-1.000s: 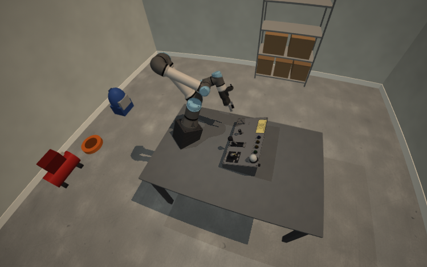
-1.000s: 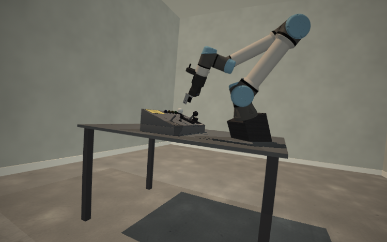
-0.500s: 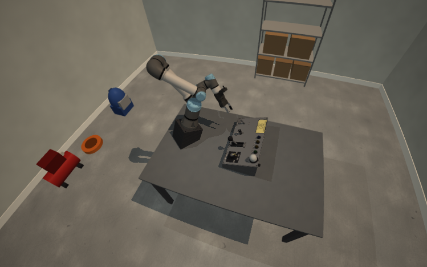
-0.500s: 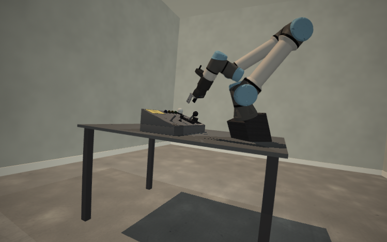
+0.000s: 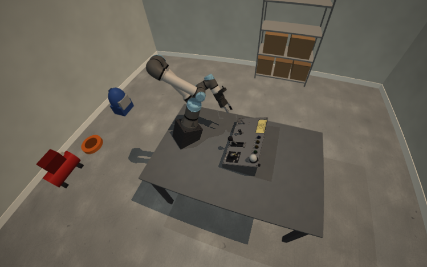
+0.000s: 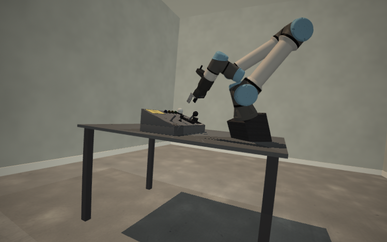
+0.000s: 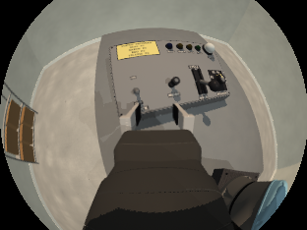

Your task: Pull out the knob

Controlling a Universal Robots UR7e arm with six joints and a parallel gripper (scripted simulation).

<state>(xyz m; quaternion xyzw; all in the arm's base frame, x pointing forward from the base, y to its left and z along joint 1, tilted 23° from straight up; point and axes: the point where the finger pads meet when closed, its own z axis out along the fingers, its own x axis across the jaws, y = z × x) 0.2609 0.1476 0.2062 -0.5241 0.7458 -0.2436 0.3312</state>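
The grey sloped console (image 5: 244, 144) stands on the dark table, to the right of the arm's base. It also shows in the exterior view (image 6: 170, 121) and in the wrist view (image 7: 164, 74). Its face carries a yellow label (image 7: 137, 50), a row of small dark buttons (image 7: 183, 47), a white ball knob (image 7: 209, 48), a black round knob (image 7: 175, 83), a small grey stem (image 7: 137, 91) and a black lever in a slot (image 7: 216, 83). The lettering is too small to tell which control is MODE. My gripper (image 5: 228, 108) (image 6: 192, 99) is open and empty. It hangs tilted in the air above the console's near edge, apart from every control (image 7: 155, 115).
The arm's black base block (image 5: 187, 132) stands on the table left of the console. A shelf with brown boxes (image 5: 287, 49) stands at the back wall. A blue object (image 5: 120, 101), an orange ring (image 5: 92, 144) and a red object (image 5: 59, 166) lie on the floor at the left.
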